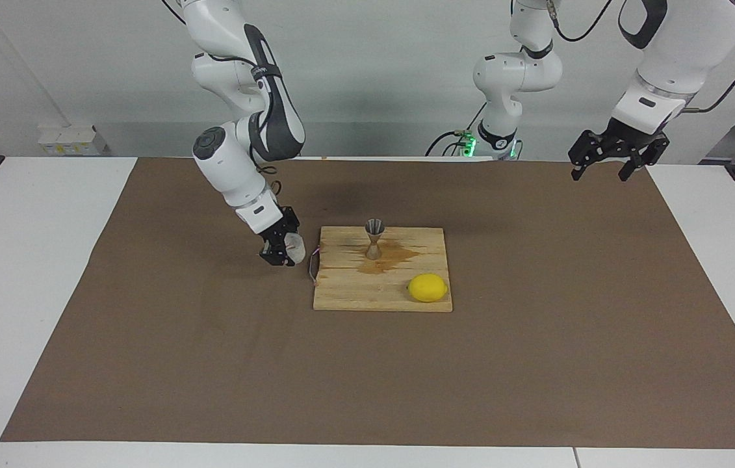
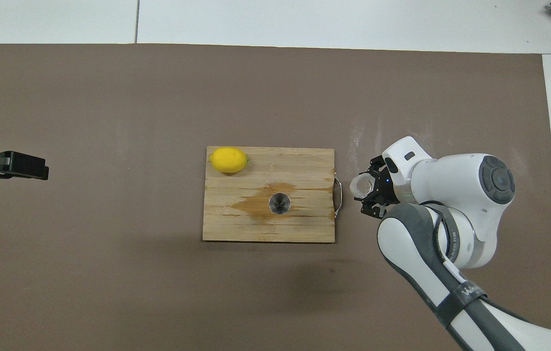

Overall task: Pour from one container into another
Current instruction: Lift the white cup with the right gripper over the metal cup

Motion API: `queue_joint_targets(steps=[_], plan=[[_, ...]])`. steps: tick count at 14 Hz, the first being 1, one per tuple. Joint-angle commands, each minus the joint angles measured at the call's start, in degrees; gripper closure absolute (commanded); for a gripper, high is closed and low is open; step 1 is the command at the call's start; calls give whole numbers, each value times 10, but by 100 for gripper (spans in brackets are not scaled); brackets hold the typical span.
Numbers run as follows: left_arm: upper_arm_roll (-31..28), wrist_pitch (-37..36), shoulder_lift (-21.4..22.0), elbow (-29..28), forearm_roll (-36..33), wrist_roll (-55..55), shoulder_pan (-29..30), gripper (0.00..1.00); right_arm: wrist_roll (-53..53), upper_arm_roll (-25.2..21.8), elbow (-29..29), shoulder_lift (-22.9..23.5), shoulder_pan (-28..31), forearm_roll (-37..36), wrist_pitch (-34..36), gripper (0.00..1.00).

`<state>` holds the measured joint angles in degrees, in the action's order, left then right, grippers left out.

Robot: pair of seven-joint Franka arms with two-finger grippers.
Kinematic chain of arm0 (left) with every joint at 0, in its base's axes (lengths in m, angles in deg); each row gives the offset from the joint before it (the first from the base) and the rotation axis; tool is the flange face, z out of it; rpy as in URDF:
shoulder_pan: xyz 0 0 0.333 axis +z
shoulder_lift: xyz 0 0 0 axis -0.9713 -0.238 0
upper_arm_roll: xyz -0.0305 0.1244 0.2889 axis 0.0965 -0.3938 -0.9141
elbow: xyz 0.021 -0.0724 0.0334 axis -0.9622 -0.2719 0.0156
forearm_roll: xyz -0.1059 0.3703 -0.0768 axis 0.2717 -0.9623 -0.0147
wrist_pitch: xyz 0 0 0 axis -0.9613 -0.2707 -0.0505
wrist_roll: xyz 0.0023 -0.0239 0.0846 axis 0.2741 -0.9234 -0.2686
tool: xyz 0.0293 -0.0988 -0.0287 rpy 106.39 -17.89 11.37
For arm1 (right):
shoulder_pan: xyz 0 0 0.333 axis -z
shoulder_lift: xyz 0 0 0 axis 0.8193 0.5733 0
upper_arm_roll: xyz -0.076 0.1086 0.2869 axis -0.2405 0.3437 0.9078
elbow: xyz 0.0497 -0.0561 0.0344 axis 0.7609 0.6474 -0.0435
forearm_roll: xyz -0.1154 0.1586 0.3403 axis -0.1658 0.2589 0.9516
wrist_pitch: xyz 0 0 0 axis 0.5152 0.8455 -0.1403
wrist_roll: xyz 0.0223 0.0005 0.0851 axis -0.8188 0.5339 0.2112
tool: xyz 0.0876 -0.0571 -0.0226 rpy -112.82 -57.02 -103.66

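A white worktop [image 1: 29, 273] carries a brown mat [image 1: 536, 338] (covering most of it), and a wooden cutting board [image 1: 367, 289] lies flat on the mat's middle

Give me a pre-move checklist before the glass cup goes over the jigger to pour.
1. Right tool shut on glass cup: ok.
2. Jigger upright on cutting board: ok.
3. Cup above jigger mouth: not ok, it is held over the mat beside the board's handle.
4. Lemon apart from jigger: ok.
5. Left tool open, waiting at its own end: ok.
6. Liquid in cup: cannot tell.
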<state>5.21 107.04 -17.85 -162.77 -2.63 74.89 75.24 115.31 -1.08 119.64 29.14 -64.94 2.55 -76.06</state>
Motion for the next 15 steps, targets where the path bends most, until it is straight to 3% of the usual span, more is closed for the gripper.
queue_joint_targets(steps=[1,5,9,15], plan=[[8,-12,10,-4,-5,19,11,0,-110,2,-43,-1,-32,-70,53,41],[9,-11,9,-3,-4,19,18,0,-232,4,-105,8,-70,-163,113,41],[8,-11,9,-2,-4,17,16,0,-308,5,-151,22,-106,-201,171,41],[7,-14,8,0,-4,19,14,0,-333,6,-252,77,-146,-276,269,46]])
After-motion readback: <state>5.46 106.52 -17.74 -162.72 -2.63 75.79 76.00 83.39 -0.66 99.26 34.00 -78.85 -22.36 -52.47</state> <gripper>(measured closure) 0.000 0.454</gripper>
